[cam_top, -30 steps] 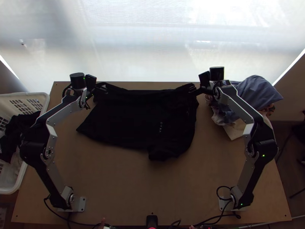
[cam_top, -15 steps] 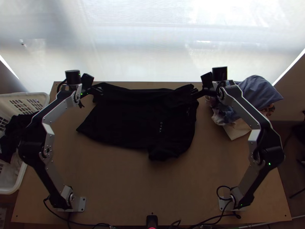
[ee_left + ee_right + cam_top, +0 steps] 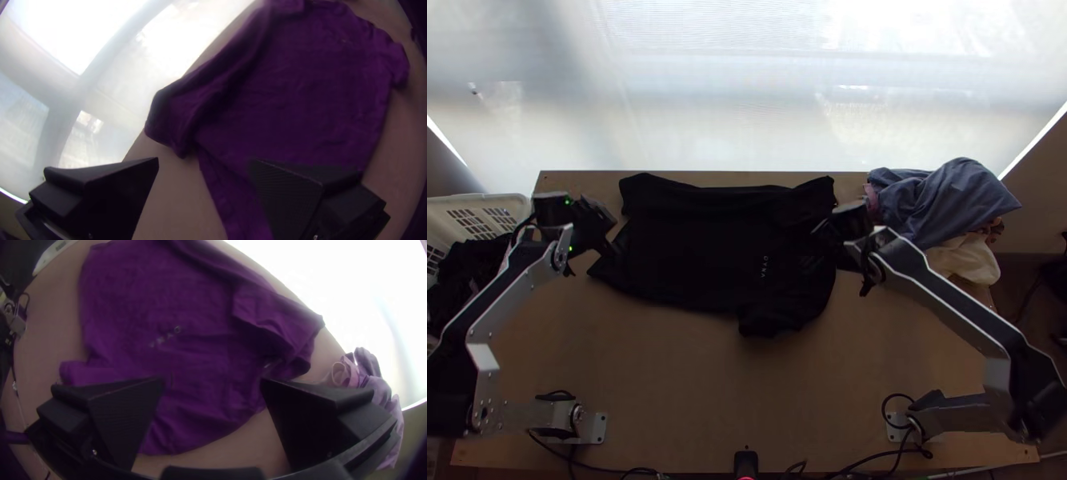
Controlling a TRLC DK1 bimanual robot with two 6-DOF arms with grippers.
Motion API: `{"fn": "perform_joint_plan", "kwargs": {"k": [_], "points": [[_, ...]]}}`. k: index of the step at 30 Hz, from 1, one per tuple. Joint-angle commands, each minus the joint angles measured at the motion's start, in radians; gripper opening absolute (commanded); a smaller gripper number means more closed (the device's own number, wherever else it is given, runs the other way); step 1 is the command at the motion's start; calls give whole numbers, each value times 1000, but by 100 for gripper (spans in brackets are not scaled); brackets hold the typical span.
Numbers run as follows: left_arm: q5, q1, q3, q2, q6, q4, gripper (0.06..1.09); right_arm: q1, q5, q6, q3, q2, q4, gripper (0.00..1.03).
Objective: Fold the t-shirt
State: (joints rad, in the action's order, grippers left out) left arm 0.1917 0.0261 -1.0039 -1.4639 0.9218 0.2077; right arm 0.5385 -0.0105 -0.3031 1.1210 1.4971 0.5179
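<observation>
Left gripper (image 3: 613,246) at the left end of the dark t-shirt (image 3: 707,248), angled in towards it, with the two fingers (image 3: 106,191) wide apart in the left wrist view. One finger in front of the cloth, the other in front of bare tabletop (image 3: 691,384); impossible to tell from above whether touching the shirt or just over it. Right gripper (image 3: 827,238) at the shirt's right end, beyond the small pale lettering (image 3: 763,266). Fingers (image 3: 129,418) wide apart there too, with cloth and bare tabletop visible between in the right wrist view.

Lies mostly spread on the far half of the tabletop, between the two grippers, with a fold turned over along the side towards the far edge. Reaches close to that far edge at both far corners, and ends in a short sleeve (image 3: 771,320) pointing towards the near edge.

Past the tabletop's left edge, a white basket (image 3: 511,203) with dark cloth inside. At the far right corner, a bunched blue-grey cloth (image 3: 955,200), with a cream cloth (image 3: 967,262) just beside, on the near side.
</observation>
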Motion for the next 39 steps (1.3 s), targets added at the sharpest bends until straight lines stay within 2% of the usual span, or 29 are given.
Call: {"fn": "perform_joint_plan", "kwargs": {"k": [1,6,10,17,25,31,36,39], "points": [[31,-2,166,203,166,94,103,136,9,10,-150,-136,88,98],[49,-15,269,260,241,114,103,221,9,5,-205,-178,129,98],[51,-61,338,307,290,88,103,230,9,-21,-247,-170,129,98],[52,-74,373,295,377,48,103,318,9,-33,-263,-121,128,98],[54,-64,429,264,393,-102,103,325,10,-39,-277,-72,60,98],[63,-60,453,270,425,-91,102,333,34,-41,-288,-43,16,97],[97,-2,447,320,557,25,102,330,38,-42,-280,-34,14,97],[112,34,455,327,631,33,102,331,38,-41,-280,-29,11,97]]}}
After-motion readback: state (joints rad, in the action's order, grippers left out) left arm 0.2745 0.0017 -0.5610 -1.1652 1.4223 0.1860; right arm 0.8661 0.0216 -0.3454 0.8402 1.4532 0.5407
